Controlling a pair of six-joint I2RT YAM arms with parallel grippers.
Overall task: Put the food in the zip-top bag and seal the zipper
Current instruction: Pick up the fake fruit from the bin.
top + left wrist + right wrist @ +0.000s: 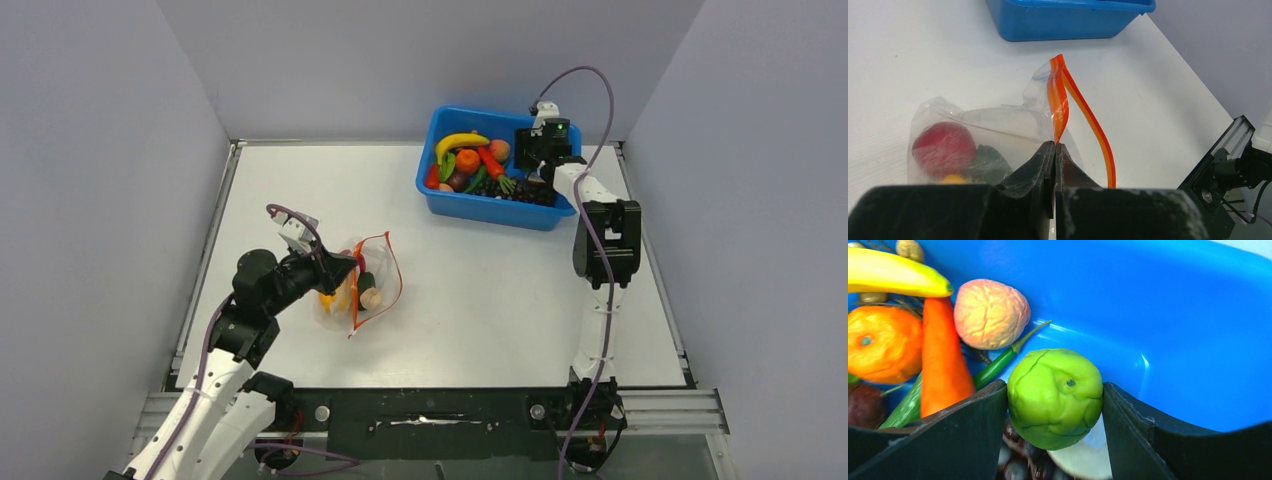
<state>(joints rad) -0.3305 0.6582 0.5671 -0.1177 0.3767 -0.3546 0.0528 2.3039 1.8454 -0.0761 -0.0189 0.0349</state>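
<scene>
Pale grey walls close in a white counter (480, 290) on three sides. My left hand (1054, 150) is pinched tight on the thin orange-red zipper strip (1058, 100) of the clear, crinkly zip-top bag (993, 125). It holds that edge up off the counter, so one strip rises from my fingertips and the other bows off to the side, leaving the mouth gaping. Inside the bag lie a glossy red apple (943, 147), a dark green piece (988, 160) touching it, and a bit of yellow-orange pepper (952, 178) just beneath them. The bag sits on the near left of the counter, well apart from the blue plastic bin (490, 205) at the far right.

My right hand (1054, 395) is down in that bin, its black fingers (973, 430) set against either side of a round green toy fruit (1055, 385). Around it lie a wrinkled peach-coloured fruit (990, 312), an orange carrot (943, 360), a yellow banana (893, 277), a small orange citrus (880, 342) and a slim green chilli (998, 365), with dark grapes (1015, 467) underneath.
</scene>
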